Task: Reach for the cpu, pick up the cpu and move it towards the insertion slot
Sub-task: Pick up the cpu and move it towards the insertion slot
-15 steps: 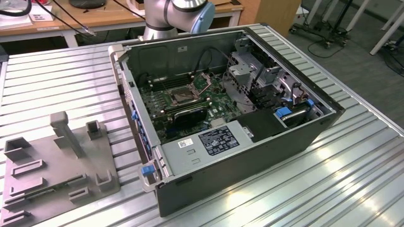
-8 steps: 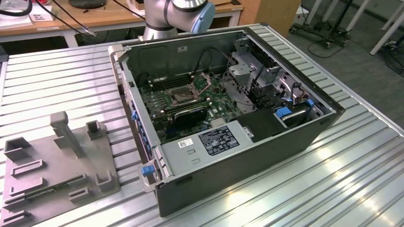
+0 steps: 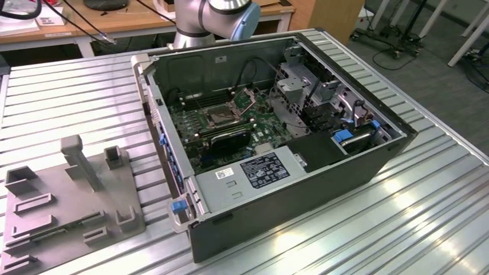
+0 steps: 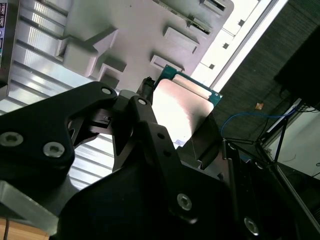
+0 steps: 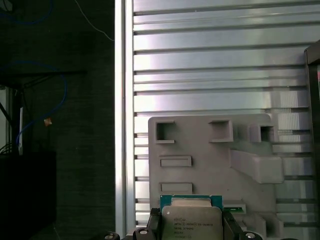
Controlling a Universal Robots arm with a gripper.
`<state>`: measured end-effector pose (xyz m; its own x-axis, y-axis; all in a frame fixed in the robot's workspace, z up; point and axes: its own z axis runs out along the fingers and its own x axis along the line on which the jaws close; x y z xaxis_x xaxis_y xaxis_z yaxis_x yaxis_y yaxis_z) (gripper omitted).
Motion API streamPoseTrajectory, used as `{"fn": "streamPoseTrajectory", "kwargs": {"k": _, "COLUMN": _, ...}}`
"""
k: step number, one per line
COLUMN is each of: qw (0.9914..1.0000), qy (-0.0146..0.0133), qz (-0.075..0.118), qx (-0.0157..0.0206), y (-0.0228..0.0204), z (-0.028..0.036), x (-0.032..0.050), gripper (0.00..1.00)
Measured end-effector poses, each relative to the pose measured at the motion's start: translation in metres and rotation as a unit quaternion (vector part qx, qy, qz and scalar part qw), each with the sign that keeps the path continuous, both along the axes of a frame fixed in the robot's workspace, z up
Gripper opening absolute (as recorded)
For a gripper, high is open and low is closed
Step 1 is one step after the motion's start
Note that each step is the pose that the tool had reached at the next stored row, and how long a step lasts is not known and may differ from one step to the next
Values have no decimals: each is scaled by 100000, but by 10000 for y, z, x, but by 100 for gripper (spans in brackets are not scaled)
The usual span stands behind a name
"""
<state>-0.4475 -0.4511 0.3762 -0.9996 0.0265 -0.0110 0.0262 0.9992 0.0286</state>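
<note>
Cpu [image 5: 191,225] looks already picked up, clenched in the claw [image 5: 192,229] above the grey tray [image 5: 210,150]; reaching the insertion slot [image 3: 219,118], left of centre in the exterior view, seems left to do.

Exterior view high, angled down at case [image 3: 306,172] and grey tray [image 3: 77,201], both wrist views facing it

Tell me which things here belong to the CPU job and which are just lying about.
Job:
- the cpu, clamped in the gripper
- the insertion slot, inside the computer case

Lying about:
- the grey tray under the held chip
- the slatted table
- the wooden desk behind
</note>
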Motion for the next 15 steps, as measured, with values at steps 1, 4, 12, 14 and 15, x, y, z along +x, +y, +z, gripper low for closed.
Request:
{"fn": "streamPoseTrajectory", "kwargs": {"k": 1, "qw": 100000, "qy": 1, "qz": 2, "qx": -1, "y": 0, "z": 0, "x": 1, "gripper": 55}}
{"fn": "streamPoseTrajectory", "kwargs": {"k": 4, "qw": 100000, "qy": 2, "qz": 4, "qx": -2, "y": 0, "z": 1, "x": 6, "gripper": 55}}
{"fn": "streamPoseTrajectory", "kwargs": {"k": 12, "qw": 100000, "qy": 1, "qz": 0, "qx": -1, "y": 0, "z": 1, "x": 48, "gripper": 55}}
{"fn": "streamPoseTrajectory", "kwargs": {"k": 14, "qw": 100000, "qy": -6, "qz": 1, "qx": 5, "y": 0, "z": -1, "x": 55, "gripper": 55}}
{"fn": "streamPoseTrajectory", "kwargs": {"k": 15, "qw": 100000, "qy": -1, "qz": 5, "qx": 0, "y": 0, "z": 0, "x": 57, "gripper": 55}}
